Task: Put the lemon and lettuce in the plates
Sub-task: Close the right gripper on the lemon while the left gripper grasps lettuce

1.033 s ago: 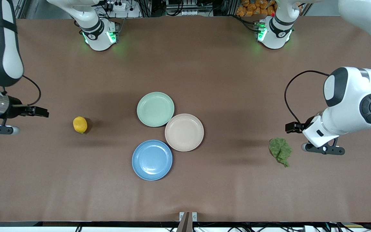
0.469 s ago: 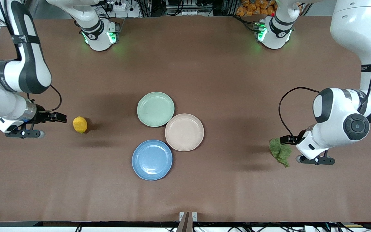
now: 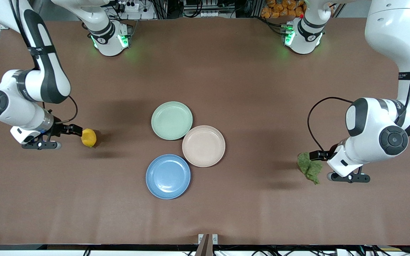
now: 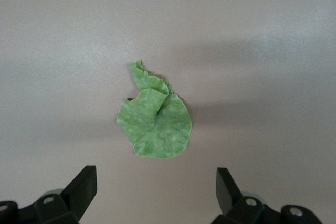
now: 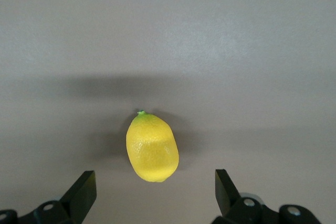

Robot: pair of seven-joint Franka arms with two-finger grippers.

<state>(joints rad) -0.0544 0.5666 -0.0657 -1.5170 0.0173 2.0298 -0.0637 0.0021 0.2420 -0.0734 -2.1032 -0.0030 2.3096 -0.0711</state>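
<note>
Since the earlier frames both arms have swung in from the table ends: the right gripper (image 3: 78,130) has closed the gap to the lemon (image 3: 88,137) and now sits right at its edge; the left gripper (image 3: 315,155) has come down over the edge of the lettuce (image 3: 309,167) and barely shifted in the last half second.

Right gripper: jaws spread wide, nothing between them; in the right wrist view the lemon (image 5: 152,147) lies on the table ahead of the two fingertips (image 5: 84,188). Left gripper: jaws likewise spread and empty, with the lettuce (image 4: 155,120) flat on the table ahead of the fingertips (image 4: 85,183).

Lemon is toward the right arm's end of the table, lettuce toward the left arm's end, both well apart from the plates.

Mid-table cluster: blue plate (image 3: 168,176) nearest the front camera, beige-pink plate (image 3: 204,146) touching it, mint-green plate (image 3: 172,120) farthest, touching the beige-pink one. All three are empty. Bare table (image 3: 226,81) runs between each item and the cluster, nothing in the way.

Count: 1 lemon, 1 lettuce leaf, 3 plates, 2 grippers.
</note>
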